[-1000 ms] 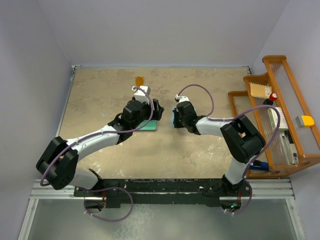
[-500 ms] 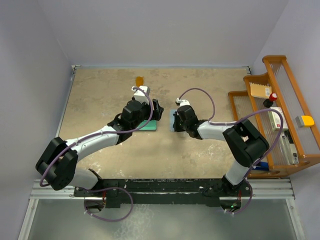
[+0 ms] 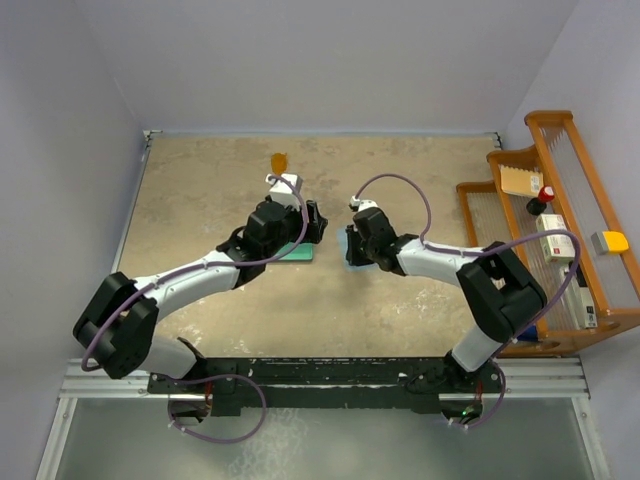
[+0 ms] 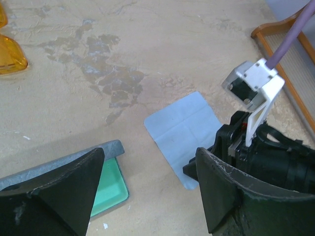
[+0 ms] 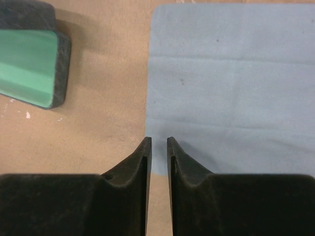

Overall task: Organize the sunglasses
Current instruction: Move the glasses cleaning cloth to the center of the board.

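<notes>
The right end effector point(image 5: 158, 142) has its two fingers drawn almost together, with only a thin slit between them. They sit at the left hem of the blue cloth point(image 5: 236, 78), low in the right wrist view. By the look of it they hold nothing, and the cloth lies flat. Just beside it, in the upper left of that view, is a corner of the open case point(image 5: 27, 64), grey outside with green lining.

The left end effector point(image 4: 147, 162) is spread wide and holds nothing. It hangs high by the far right corner of the case, with the cloth just ahead of it.

The sunglasses point(image 4: 10, 56) show their amber lenses at the upper left edge of the left wrist view. They lie on the table point(image 4: 162, 44) well apart from the case and from both arms, with nothing touching them.

The step in hand appears to be dealing with the cloth beside the case; the glasses have not yet been fetched. Next, the cloth probably has to be settled in or by the case. Then the spread left end effector would reach toward the top of the overhead view and close gently on the thin frame, not the lenses.
</notes>
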Controlling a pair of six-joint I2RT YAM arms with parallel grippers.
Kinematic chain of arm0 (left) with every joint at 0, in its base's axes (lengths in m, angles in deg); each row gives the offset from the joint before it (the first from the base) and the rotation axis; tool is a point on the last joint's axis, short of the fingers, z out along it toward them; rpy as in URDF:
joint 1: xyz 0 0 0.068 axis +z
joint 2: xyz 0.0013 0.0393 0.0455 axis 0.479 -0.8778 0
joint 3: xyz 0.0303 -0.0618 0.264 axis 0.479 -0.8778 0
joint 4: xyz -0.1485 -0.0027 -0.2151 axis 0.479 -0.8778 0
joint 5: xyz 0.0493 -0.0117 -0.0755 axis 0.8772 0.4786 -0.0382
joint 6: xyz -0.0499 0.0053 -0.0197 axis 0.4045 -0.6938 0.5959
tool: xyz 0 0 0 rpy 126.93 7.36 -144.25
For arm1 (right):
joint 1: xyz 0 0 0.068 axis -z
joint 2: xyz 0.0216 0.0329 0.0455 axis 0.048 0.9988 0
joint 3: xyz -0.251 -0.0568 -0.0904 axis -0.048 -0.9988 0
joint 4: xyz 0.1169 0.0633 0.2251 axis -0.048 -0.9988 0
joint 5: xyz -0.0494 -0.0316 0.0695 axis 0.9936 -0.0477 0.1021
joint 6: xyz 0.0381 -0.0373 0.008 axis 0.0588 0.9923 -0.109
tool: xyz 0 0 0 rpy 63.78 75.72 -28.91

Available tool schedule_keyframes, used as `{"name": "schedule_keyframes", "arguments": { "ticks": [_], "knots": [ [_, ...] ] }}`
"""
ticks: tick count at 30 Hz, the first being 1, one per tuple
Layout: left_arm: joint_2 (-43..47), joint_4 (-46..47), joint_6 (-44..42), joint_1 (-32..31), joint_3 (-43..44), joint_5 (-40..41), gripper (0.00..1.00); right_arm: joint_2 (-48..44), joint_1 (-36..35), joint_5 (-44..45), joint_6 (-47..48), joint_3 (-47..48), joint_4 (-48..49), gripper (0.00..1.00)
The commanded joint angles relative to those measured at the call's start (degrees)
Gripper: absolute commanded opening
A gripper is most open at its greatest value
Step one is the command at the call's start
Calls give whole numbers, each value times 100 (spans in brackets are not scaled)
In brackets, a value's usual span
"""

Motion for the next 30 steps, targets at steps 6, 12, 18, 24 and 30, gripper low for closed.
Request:
{"name": "schedule_keyframes", "arguments": {
  "ticks": [6, 12, 18, 24, 30],
  "knots": [
    [-47, -25, -43, 24, 253, -154, 72, -254, 8, 158, 88, 489, -263, 19],
    [-213, 96, 32, -87, 291, -261, 71, -689, 472, 123, 30, 45, -96, 14],
    [-632, -13, 6, -469, 625, -57, 69, -1037, 1068, -28, 136, -9, -129, 14],
    [-1240, 76, 166, -846, 923, 200, 68, -1017, 1376, -13, 211, 169, -188, 15],
    [-1771, 214, 423, -940, 1152, 382, 66, -791, 1609, -30, 260, 234, -101, 17]
  ]
}}
